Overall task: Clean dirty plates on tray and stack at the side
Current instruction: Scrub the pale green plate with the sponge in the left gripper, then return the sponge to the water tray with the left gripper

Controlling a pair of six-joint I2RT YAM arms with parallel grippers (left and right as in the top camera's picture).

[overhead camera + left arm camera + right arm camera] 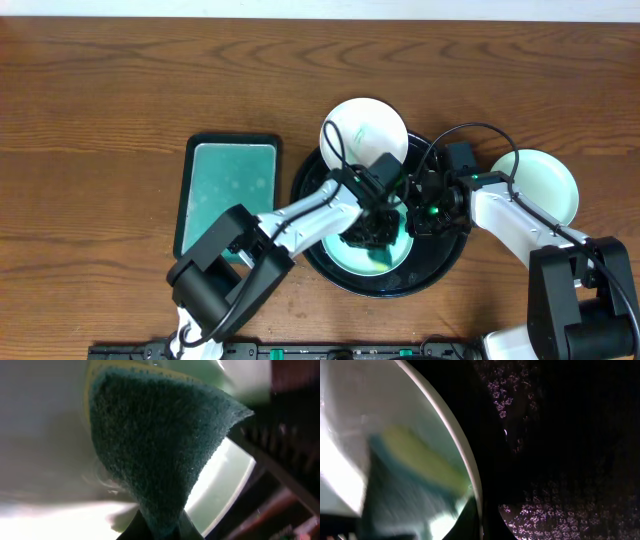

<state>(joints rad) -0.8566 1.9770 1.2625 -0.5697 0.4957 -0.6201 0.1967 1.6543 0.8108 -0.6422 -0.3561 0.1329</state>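
Note:
The round black tray (450,262) sits at table centre. A mint-green plate (396,262) lies in it under both grippers. My left gripper (372,232) is shut on a dark green sponge (155,455) with a yellow edge and presses it on that plate (225,485). My right gripper (425,205) is shut on the plate's rim (470,475), the tray's black surface (560,460) beside it. A white plate (365,128) rests on the tray's far rim. Another pale plate (545,180) lies on the table to the right of the tray.
A rectangular black-rimmed tray with a teal interior (230,190) lies left of the round tray. The wooden table (100,100) stretches around. A black rail runs along the front edge (300,352).

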